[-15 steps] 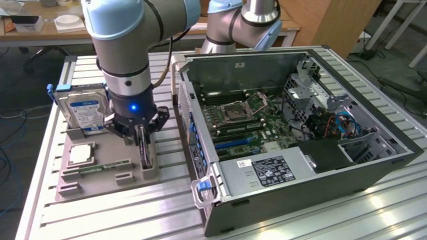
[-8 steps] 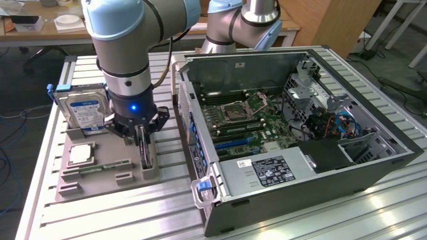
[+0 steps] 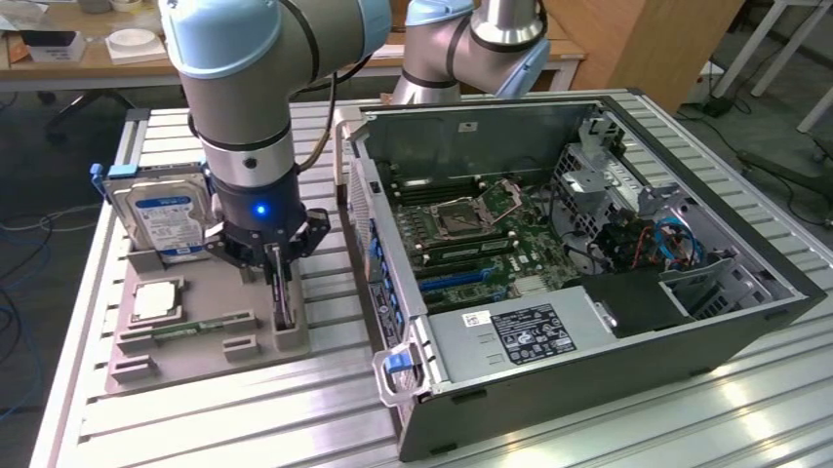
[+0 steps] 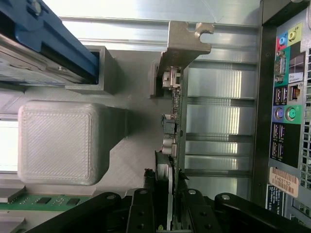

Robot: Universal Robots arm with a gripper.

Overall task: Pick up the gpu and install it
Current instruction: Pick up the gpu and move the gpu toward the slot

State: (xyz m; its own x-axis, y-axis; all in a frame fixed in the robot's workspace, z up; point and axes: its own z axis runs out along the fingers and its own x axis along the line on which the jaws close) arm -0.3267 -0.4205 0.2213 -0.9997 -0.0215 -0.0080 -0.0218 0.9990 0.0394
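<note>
From the exterior view's left: one grey tray [image 3: 195, 369] on the counter [image 3: 234, 424] carries one hard drive [image 3: 167, 219], one processor [image 3: 154, 300], one memory stick [image 3: 202, 327] and, upright along its edge nearest the one open computer case [image 3: 586, 382], one gpu [image 3: 283, 302]. My end effector [image 3: 273, 261] straddles the gpu and has closed on it.

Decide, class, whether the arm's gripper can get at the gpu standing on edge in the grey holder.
Yes: the gripper has already closed on the gpu, and the hard drive stands apart toward the exterior view's left.
</note>
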